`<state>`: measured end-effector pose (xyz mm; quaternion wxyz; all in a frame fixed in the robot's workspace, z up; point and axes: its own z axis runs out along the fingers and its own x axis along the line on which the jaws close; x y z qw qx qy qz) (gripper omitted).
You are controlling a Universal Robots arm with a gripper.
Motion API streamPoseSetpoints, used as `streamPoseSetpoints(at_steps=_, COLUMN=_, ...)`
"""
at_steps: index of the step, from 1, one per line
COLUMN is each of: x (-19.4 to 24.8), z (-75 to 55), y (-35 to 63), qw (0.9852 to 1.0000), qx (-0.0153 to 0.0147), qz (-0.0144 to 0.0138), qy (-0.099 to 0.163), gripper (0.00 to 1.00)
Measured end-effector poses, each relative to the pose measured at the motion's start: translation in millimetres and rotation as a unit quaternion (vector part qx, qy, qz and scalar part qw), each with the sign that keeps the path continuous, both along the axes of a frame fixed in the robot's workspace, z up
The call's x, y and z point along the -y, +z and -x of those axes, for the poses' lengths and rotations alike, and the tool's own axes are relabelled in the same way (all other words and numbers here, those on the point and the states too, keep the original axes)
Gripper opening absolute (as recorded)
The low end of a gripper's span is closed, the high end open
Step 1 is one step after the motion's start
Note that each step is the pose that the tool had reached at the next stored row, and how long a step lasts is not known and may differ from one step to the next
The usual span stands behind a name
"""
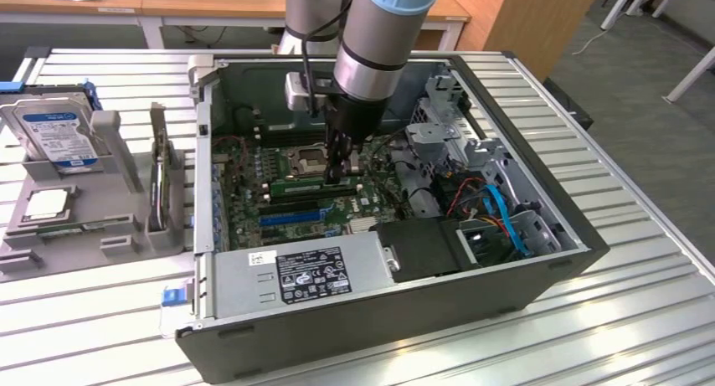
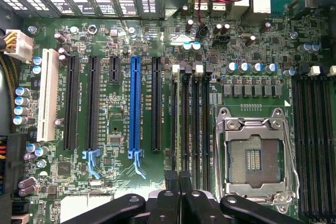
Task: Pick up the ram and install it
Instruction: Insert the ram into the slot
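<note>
Slatted metal table (image 1: 648,319) carries the open PC case (image 1: 369,344), mobo (image 1: 251,185) facing up; I read the scene from the exterior view first, wrist view second.

Arm (image 1: 374,43) comes down from above into the case, approx. vertical; PSU (image 1: 313,273) sits along the near case wall, label up.

Grey fixture (image 1: 67,227) stands on the table at the exterior view's left of the case; it holds a hard drive (image 1: 56,135), an upright expansion card (image 1: 160,181) and a square silver CPU (image 1: 47,203).

The ram (image 1: 301,186) stands on edge in a memory slot, between the CPU socket (image 1: 307,160) and the blue slot (image 1: 293,219); green face toward the camera; whether it is fully seated I cannot tell.

Gripper (image 1: 338,175) is at the ram's top edge, nearer the end toward the exterior view's right; jaws pressed together; whether they nip the edge or only bear on it I cannot tell.

Wrist view: gripper (image 2: 178,179) tips meet over the memory slot bank (image 2: 190,124), just beside the empty CPU socket (image 2: 252,156); blue slot (image 2: 135,108) and white slot (image 2: 48,95) lie further off, parallel to the bank.
</note>
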<state>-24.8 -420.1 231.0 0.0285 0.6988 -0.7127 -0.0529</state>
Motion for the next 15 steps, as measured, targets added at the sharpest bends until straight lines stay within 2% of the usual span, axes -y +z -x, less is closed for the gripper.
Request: streamPoseSetpoints(at_steps=15, x=-0.3, z=0.0, y=-0.7, qw=1.0000, qx=0.0000, qz=0.0000, qy=0.000, gripper=0.11)
